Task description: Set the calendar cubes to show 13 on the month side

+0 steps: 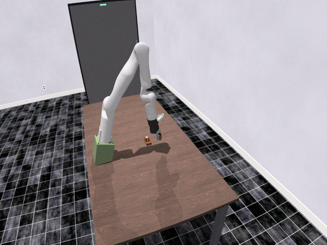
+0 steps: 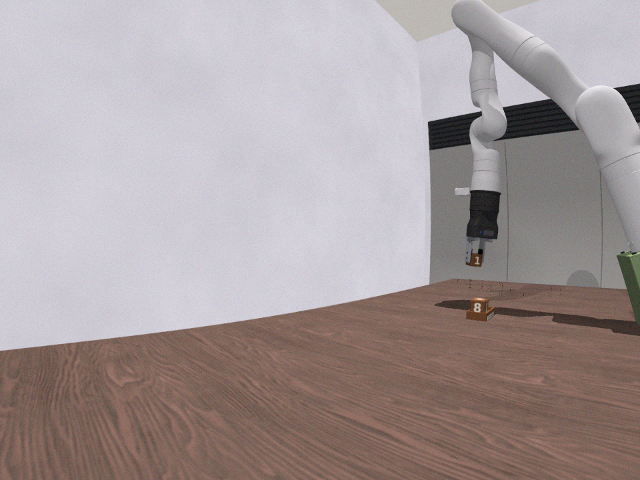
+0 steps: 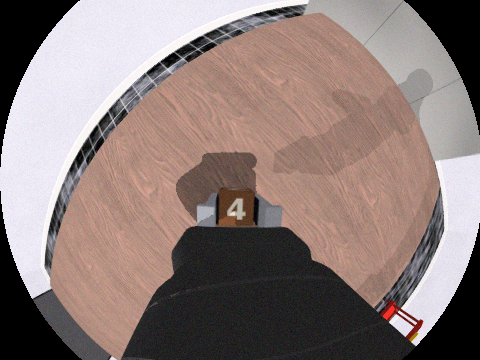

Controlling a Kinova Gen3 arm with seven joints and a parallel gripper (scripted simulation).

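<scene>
My gripper [image 1: 158, 135] [image 2: 475, 257] [image 3: 235, 204] is shut on a brown number cube [image 1: 160, 137] [image 2: 477, 260] [image 3: 236, 206], held in the air above the table. The held cube shows a 4 in the wrist view and an upright 1 in the exterior view. The small orange-brown tray [image 1: 148, 143] [image 2: 477, 317] is flat on the table, below and beside the gripper. The other cube [image 1: 146, 138] [image 2: 477, 307] sits in it, with an 8 facing the exterior camera. A pale label shows on the tray's right side there, too small to read. The wrist view does not show the tray.
The wooden table [image 1: 142, 195] [image 2: 258, 393] [image 3: 280, 100] carries the arm's green base block [image 1: 103, 154] [image 2: 631, 279], left of the tray in the top view. A wall runs along the table's far side in the exterior view. Arm shadows fall near the tray.
</scene>
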